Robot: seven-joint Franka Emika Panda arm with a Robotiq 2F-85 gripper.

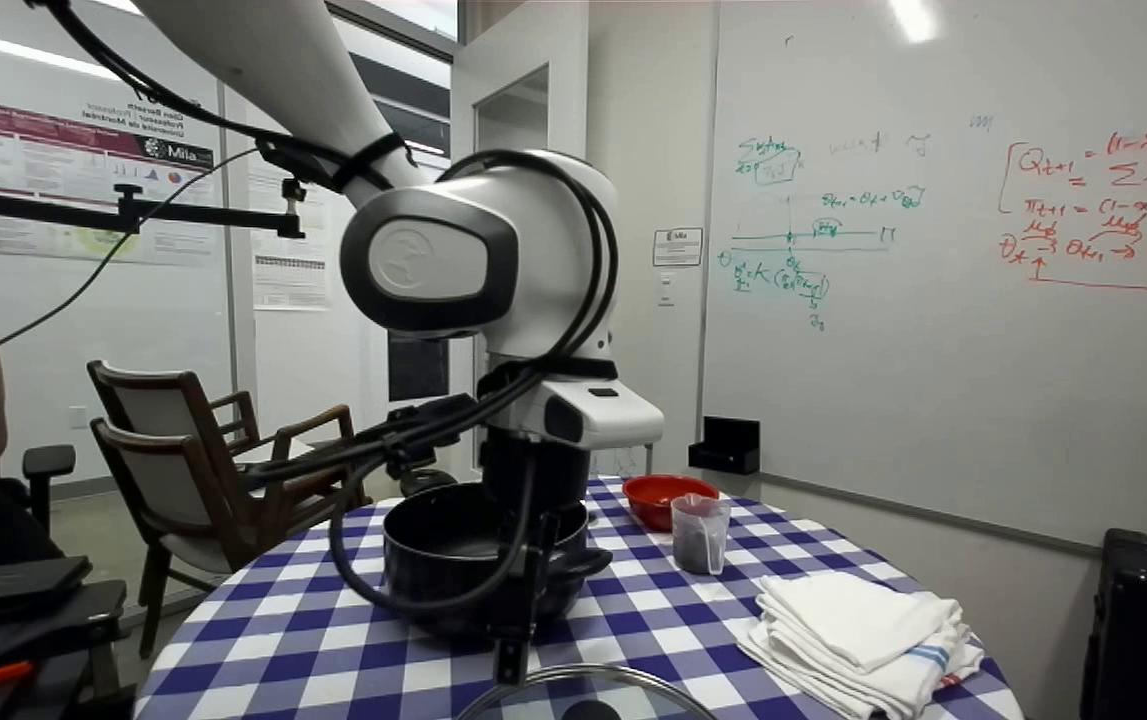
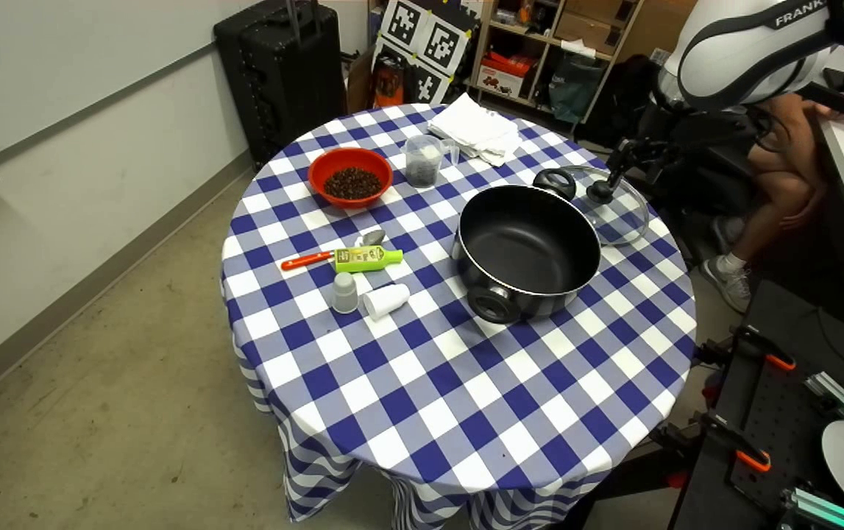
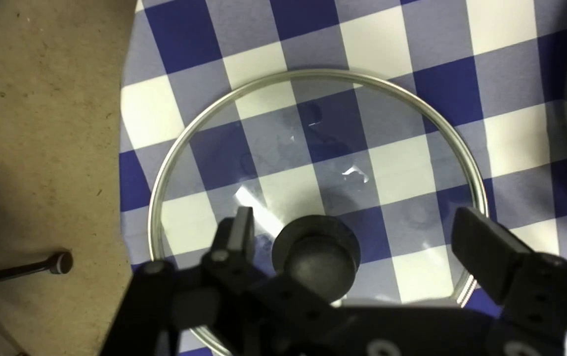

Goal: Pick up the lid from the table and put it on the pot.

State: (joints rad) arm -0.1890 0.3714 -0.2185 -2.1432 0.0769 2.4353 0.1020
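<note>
In an exterior view of the table, the pot stands in from the far right edge. The lid lies flat between pot and edge. A bowl sits toward the far left edge. Above the lid hangs the gripper, fingers spread wide, the knob showing between them.

"What are you counting on the worktop?"

"I'm seeing one pot, one lid, one red bowl, one clear jug, one green bottle."

"And beyond it?"

"Two wooden chairs are showing — in an exterior view."
</note>
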